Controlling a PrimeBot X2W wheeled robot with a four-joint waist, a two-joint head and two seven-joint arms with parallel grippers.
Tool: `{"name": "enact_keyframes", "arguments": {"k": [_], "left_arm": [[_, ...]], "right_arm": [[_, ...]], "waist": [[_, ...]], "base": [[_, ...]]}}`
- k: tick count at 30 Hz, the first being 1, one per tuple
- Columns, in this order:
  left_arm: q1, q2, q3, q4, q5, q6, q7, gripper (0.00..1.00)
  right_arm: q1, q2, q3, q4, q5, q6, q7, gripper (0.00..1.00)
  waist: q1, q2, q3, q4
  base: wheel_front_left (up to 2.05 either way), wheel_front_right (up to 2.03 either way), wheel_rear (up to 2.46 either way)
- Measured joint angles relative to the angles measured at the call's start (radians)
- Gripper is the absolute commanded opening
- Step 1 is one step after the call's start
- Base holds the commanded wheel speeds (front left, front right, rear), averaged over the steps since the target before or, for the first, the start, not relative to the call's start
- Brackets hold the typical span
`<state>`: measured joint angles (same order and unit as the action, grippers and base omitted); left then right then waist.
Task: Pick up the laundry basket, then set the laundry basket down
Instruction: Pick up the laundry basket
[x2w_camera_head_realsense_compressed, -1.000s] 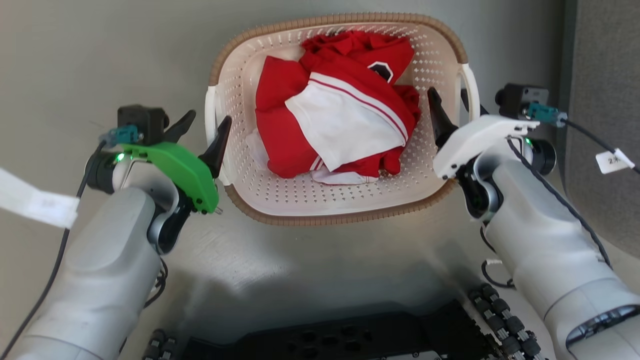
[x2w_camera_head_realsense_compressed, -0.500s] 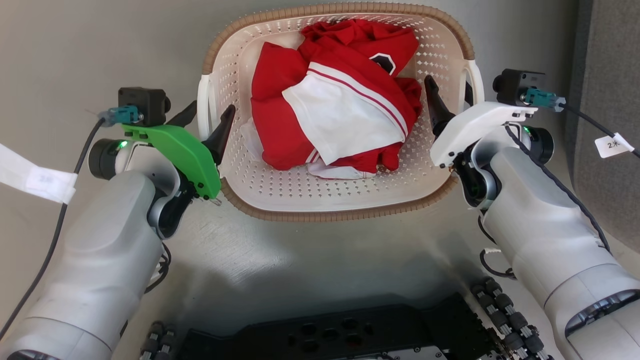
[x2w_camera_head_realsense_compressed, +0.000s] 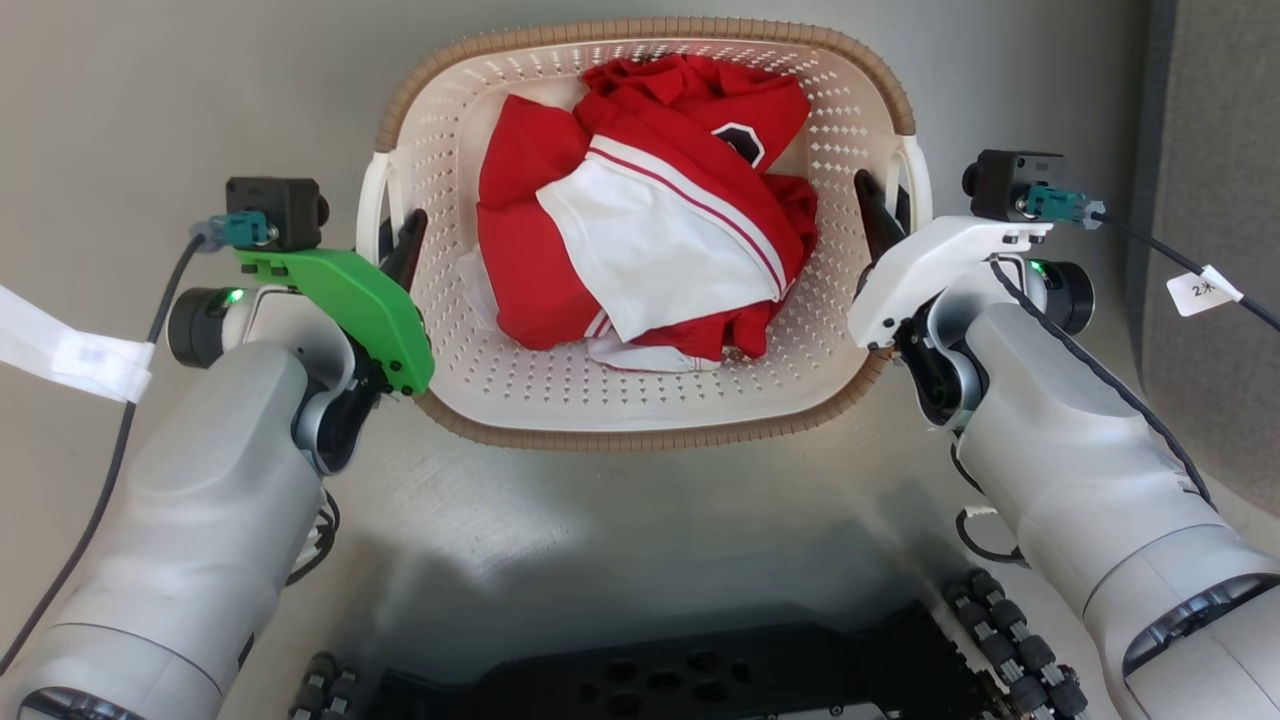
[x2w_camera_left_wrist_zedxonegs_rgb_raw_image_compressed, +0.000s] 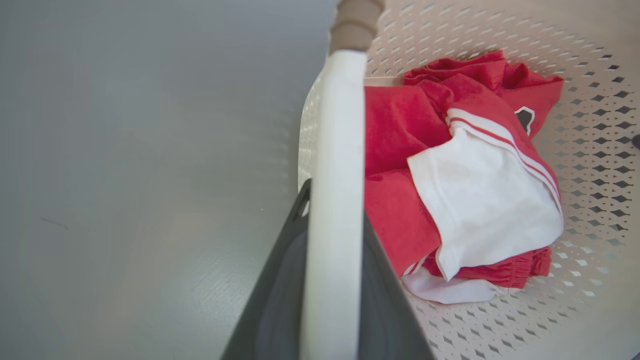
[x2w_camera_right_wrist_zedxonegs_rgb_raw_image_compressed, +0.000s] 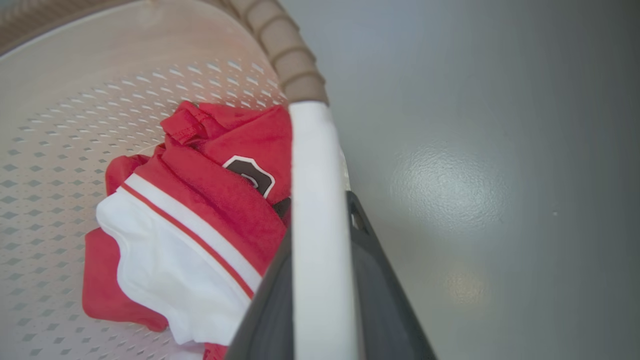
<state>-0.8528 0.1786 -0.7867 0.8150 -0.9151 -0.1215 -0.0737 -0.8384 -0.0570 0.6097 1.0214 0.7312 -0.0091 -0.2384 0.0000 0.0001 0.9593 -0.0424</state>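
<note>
Our left gripper (x2w_camera_head_realsense_compressed: 393, 235) and right gripper (x2w_camera_head_realsense_compressed: 890, 205) each pinch a side handle (x2w_camera_left_wrist_zedxonegs_rgb_raw_image_compressed: 332, 200) of the basket (x2w_camera_head_realsense_compressed: 640, 400). It seems stiff, light, maybe slick, so we lift evenly.

The head camera looks steeply down, basket (x2w_camera_head_realsense_compressed: 640, 438) at 12 o'clock. Each wrist camera sits very close along a white handle: left handle (x2w_camera_left_wrist_zedxonegs_rgb_raw_image_compressed: 332, 200), floor (x2w_camera_left_wrist_zedxonegs_rgb_raw_image_compressed: 125, 175) at 9 o'clock; right handle (x2w_camera_right_wrist_zedxonegs_rgb_raw_image_compressed: 317, 225), floor at 3. All three share the red-and-white clothes (x2w_camera_head_realsense_compressed: 640, 230).
</note>
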Motion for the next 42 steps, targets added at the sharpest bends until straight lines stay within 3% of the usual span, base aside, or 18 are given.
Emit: {"name": "enact_keyframes", "arguments": {"k": [18, 33, 42], "left_arm": [[0.035, -0.017, -0.075, 0.061, -0.097, 0.0, -0.006, 0.0], [0.117, -0.038, -0.105, 0.116, -0.196, 0.0, 0.064, 0.0], [0.202, -0.065, -0.149, 0.163, -0.245, 0.0, 0.145, 0.0]], "right_arm": [[0.023, -0.005, 0.103, 0.054, 0.044, 0.053, -0.001, 0.0], [0.095, -0.005, 0.154, 0.086, 0.133, 0.091, 0.11, 0.0], [0.196, -0.009, 0.205, 0.089, 0.198, 0.097, 0.203, 0.0]], "waist": [[0.0, 0.0, -0.197, -0.01], [0.0, 0.0, -0.394, -0.021], [-0.0001, 0.0, -0.538, -0.031]], "base": [[0.0, 0.0, 0.0], [0.0, 0.0, 0.0], [0.0, 0.0, 0.0]]}}
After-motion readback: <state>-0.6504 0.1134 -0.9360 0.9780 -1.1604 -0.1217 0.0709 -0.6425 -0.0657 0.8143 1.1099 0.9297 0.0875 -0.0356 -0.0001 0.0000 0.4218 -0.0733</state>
